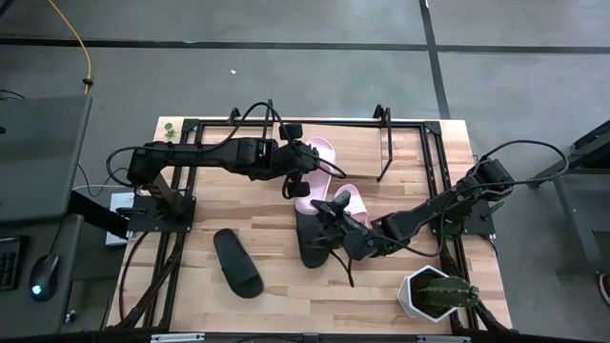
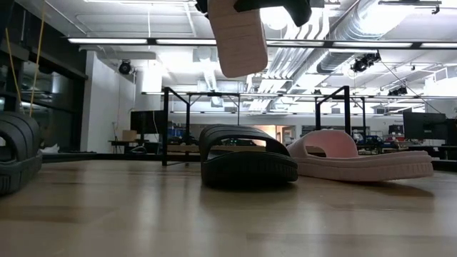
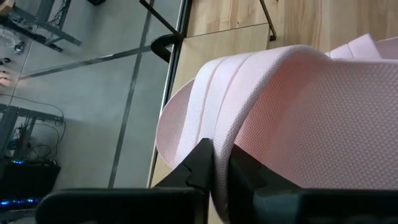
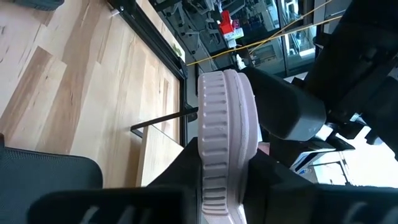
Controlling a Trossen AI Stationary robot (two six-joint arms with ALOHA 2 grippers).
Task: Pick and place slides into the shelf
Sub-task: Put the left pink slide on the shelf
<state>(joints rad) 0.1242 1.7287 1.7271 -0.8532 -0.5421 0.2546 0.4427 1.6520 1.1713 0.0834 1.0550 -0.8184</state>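
One pink slide [image 1: 317,152] is held up in the air between both grippers. The low view shows its sole [image 2: 239,36] from below. My left gripper [image 1: 294,164] is shut on its left side, and my right gripper [image 1: 324,208] is shut on its near end. The other pink slide [image 1: 351,200] lies sole-down on the table [image 2: 357,160]. One black slide [image 1: 315,240] rests in front of it [image 2: 246,157], and the second [image 1: 236,264] lies nearer the left [image 2: 14,153]. The shelf [image 1: 383,152] stands along the far edge. My left gripper [image 3: 221,168] pinches the pink slide between its two fingers at the edge [image 3: 217,134] where the ribbed side meets the textured footbed. It comes slanting down from the table's left. The slide is clear of the table. My right gripper [image 4: 224,186] pinches the same slide's ribbed sole edge [image 4: 224,143] between its two fingers, one finger on each face. It comes from the near right, with the fingers lying along the slide. The left gripper's body shows right behind the slide.
A white pot with a green plant [image 1: 434,293] stands at the near right corner. The black table frame [image 1: 181,191] runs along the left and far sides. Bare wood [image 1: 286,295] lies along the near edge between the black slide and the pot.
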